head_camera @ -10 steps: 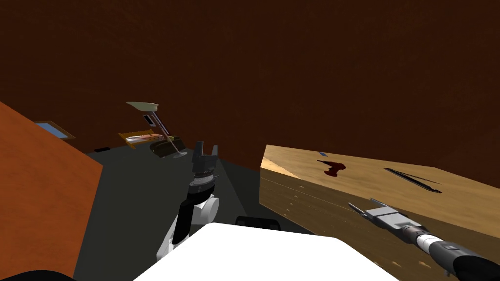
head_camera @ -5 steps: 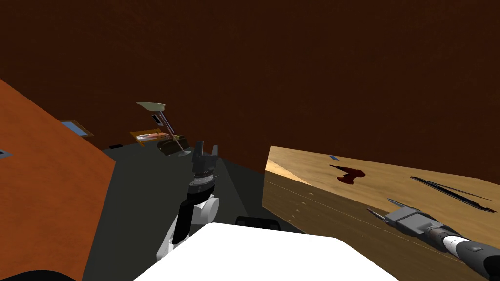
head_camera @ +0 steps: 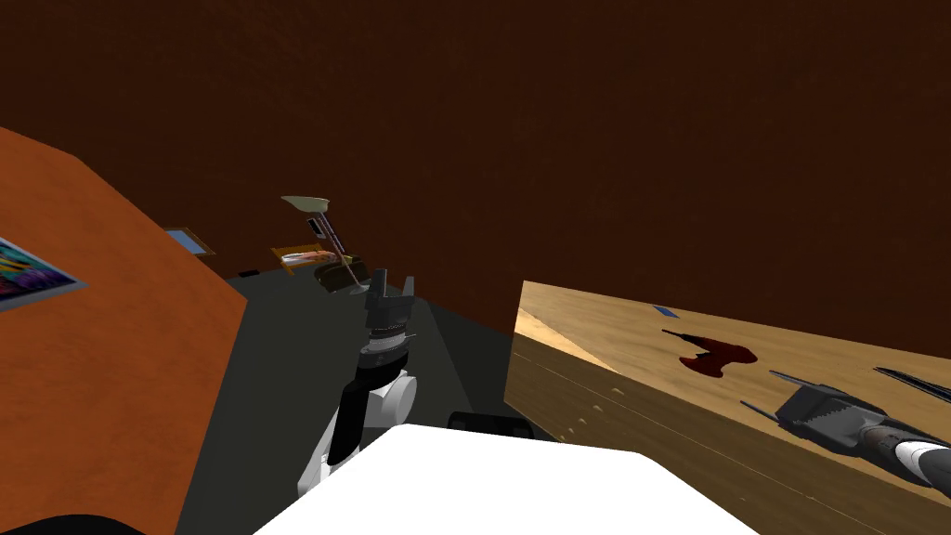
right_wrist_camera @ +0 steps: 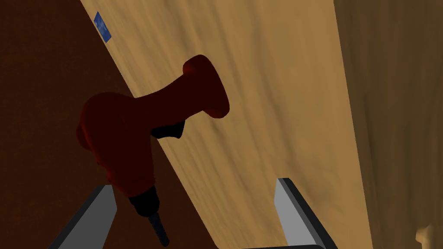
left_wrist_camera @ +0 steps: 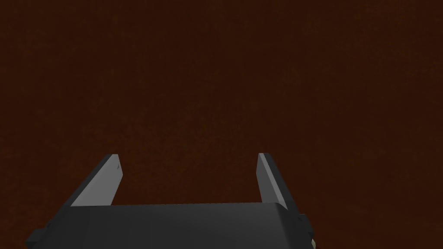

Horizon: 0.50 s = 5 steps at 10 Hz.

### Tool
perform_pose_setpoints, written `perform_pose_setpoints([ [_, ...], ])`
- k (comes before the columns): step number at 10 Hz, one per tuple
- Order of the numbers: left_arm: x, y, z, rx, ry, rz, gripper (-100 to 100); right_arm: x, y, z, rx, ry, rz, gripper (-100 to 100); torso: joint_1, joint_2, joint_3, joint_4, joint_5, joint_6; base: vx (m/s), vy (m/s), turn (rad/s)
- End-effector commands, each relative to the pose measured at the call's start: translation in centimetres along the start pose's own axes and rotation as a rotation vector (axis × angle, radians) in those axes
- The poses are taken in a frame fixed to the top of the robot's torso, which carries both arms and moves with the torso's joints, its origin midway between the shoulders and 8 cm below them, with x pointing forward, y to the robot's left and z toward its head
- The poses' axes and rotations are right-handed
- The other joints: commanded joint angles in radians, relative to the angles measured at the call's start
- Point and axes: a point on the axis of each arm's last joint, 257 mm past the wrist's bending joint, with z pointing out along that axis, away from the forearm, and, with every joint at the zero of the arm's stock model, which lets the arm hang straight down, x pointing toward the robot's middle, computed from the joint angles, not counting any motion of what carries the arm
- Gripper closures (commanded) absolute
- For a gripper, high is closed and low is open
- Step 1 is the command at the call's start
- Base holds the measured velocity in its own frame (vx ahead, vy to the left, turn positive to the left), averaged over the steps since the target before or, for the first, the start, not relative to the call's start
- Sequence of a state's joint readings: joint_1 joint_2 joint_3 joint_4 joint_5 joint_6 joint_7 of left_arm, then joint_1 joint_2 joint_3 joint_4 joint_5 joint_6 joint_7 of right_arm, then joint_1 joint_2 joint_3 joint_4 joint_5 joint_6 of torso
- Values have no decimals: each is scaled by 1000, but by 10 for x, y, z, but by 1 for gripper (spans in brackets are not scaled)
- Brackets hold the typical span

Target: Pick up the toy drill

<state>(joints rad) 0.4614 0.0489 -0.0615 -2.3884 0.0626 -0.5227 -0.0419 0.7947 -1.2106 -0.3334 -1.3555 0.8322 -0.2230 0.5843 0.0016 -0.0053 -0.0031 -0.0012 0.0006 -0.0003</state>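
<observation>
The dark red toy drill lies on its side on the light wooden table top, near the edge against the brown wall. My right gripper hovers over the table just short of it, open. In the right wrist view the drill lies ahead of the open gripper, its black bit pointing back beside one finger, and nothing is between the fingers. My left gripper is raised in front of my chest, open and empty, facing the dark brown wall.
A small blue tag lies on the table beyond the drill, and a long thin dark object lies at the far right. An orange wall with a picture stands to the left. A floor lamp and low furniture stand far off on the dark floor.
My view has swung, so the table and drill sit further right. My right gripper has risen from beside the table's front face to over its top, closer to the drill.
</observation>
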Motion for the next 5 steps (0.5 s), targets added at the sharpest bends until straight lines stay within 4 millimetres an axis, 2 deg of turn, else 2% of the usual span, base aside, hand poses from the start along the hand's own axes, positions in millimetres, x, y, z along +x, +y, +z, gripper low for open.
perform_pose_setpoints([
  [1,0,0,0,0,0,0,0,5,-16,1,15,25,-69,-100,0,0,0,0,0,0,68,13,72],
  [3,0,0,0,0,0,0,0,10,-38,2,31,54,-156,-100,-1,2,1,0,0,0,67,-5,89],
  [4,0,0,0,0,0,0,0,12,-43,2,31,65,-190,-100,-3,1,0,0,-1,0,114,-31,113],
  [5,0,0,0,0,0,0,0,11,-39,3,27,56,-166,-100,-3,-1,-1,0,-1,0,55,-16,25],
])
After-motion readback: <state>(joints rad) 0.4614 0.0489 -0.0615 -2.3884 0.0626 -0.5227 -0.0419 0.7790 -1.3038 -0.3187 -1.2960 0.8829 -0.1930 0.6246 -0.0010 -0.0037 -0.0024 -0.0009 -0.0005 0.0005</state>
